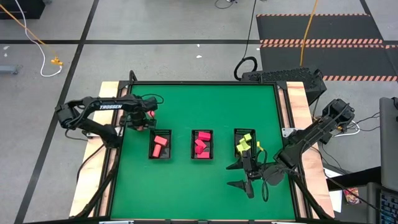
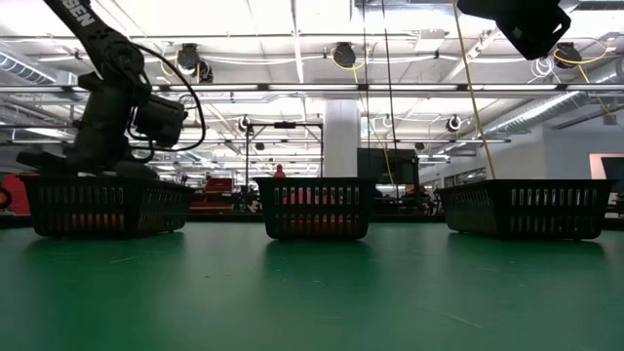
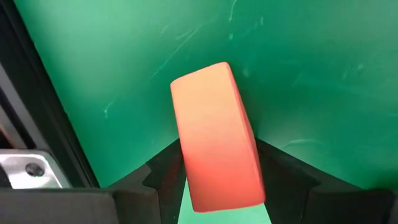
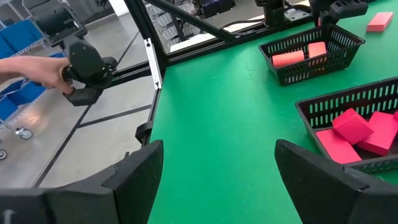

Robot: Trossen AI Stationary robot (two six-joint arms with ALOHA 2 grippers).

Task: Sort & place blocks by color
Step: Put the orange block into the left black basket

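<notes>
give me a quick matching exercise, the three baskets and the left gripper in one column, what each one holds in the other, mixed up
Column 1:
1. left basket
2. middle basket
3. right basket
4. left gripper

Column 2:
a. yellow-green blocks
b. one salmon-red block clamped between its fingers
c. pink-red blocks
d. salmon-red blocks lying inside

Pairs: 1-d, 2-c, 3-a, 4-b

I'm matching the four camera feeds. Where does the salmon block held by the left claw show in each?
High: salmon block in left claw, beside left basket.
Low: hidden behind that basket.
Left wrist: block fills centre.
Right wrist: block hidden at the claw, just beyond the basket.
</notes>
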